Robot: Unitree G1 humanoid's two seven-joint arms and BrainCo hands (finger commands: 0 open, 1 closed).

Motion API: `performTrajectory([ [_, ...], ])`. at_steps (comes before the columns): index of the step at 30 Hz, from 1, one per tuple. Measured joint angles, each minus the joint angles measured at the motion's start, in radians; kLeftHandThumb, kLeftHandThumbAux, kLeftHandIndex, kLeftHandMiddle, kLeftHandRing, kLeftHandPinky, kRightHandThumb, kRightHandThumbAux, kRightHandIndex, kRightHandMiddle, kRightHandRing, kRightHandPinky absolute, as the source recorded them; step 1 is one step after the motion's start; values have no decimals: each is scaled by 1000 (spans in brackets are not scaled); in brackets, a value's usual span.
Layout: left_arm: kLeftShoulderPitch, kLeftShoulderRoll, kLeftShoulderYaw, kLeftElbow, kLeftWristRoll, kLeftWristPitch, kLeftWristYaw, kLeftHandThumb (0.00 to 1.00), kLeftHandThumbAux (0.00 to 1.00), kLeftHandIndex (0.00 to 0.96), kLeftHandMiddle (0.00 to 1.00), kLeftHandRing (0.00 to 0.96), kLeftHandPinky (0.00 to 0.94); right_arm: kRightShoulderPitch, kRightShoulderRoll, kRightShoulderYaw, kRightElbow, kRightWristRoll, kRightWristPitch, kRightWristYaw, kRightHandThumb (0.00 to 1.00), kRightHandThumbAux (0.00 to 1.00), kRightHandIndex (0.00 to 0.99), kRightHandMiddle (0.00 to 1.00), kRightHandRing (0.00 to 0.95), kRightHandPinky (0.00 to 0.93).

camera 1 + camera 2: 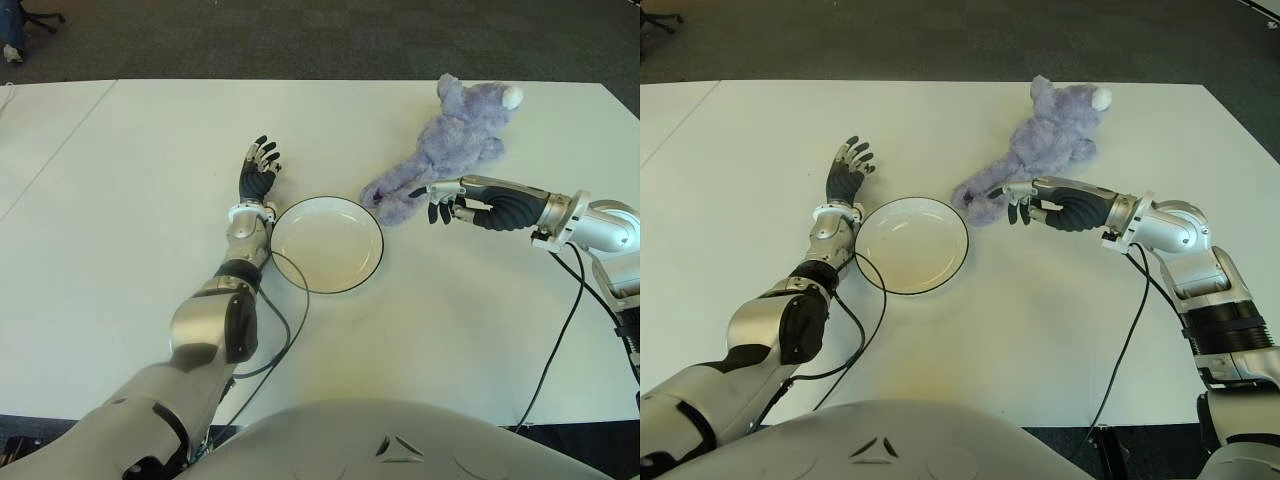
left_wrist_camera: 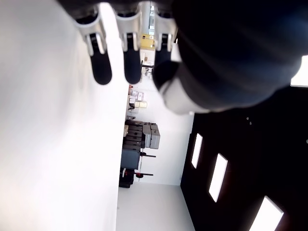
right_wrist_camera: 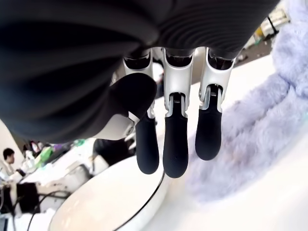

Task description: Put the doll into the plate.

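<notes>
White counter (image 1: 120,300) fills the frame beneath a dark carpeted floor, carrying a white plate (image 1: 327,244) with a thin dark rim and a lavender plush doll (image 1: 440,150) lying stretched out, its head farthest from the robot and its lower end just beside the plate's far right edge. The doll is not yet in the plate, and neither hand holds it.

The right robot hand (image 1: 1025,205) reaches in from the right side at the doll's lower end, palm turned down. In the right wrist view its fingers (image 3: 175,139) hang straight and slightly parted, with nothing between them and the thumb; the plush lies just beyond the fingertips, and whether they touch it cannot be told. The left robot hand (image 1: 258,172) shows just beside the plate's left rim, fingers spread and empty.

The step in hand appears to be the grasp. Done well, the right fingers would sink into the soft body before closing, so the grip takes a full fold of plush rather than loose fur. A hold nearer the torso than the trailing end would likely keep the doll from swinging or slipping. The carry to the plate is short; lifting the doll clear of the rim should keep the plate from being nudged.
</notes>
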Motion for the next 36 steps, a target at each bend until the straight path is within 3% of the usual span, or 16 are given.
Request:
performTrajectory([
  [2,-1,0,0,0,-1,0,0,714,846,127,175,176,223,-57,42,2,83,-54,-26,-50,1000,646,105,435,501,457],
  [8,-11,-1,0,-2,-1,-1,0,755,850,132,178,173,212,-220,125,28,316,-186,-78,-189,1000,651,81,401,524,420],
  [9,-12,-1,0,-2,-1,-1,0,769,850,133,179,170,207,-247,138,36,360,-211,-85,-217,942,655,69,444,421,384],
  [10,-12,-2,0,-2,-1,-1,0,774,850,133,180,170,205,-269,150,42,394,-231,-91,-239,928,656,66,455,395,375],
  [12,-12,-2,0,-1,-1,-1,0,778,852,132,179,170,205,-317,178,60,482,-278,-102,-299,441,769,52,281,347,339],
  [13,-12,-2,0,-1,-1,-1,0,781,854,131,176,170,203,-335,189,69,516,-296,-108,-326,347,778,47,246,314,315],
  [16,-9,-2,0,-1,-5,0,0,786,853,131,176,170,202,-389,226,105,637,-363,-131,-412,313,782,45,234,304,307],
  [17,-9,-2,0,-1,-5,-1,0,814,858,129,179,173,201,-402,237,118,670,-383,-138,-440,265,747,16,184,261,290],
  [25,-7,-2,-1,0,-8,0,0,793,868,126,170,163,199,-476,336,243,928,-556,-138,-673,260,697,0,134,250,324],
  [36,-6,-2,0,0,-12,0,-6,825,875,131,173,162,186,-542,393,300,1083,-595,-80,-746,294,712,0,153,255,314],
])
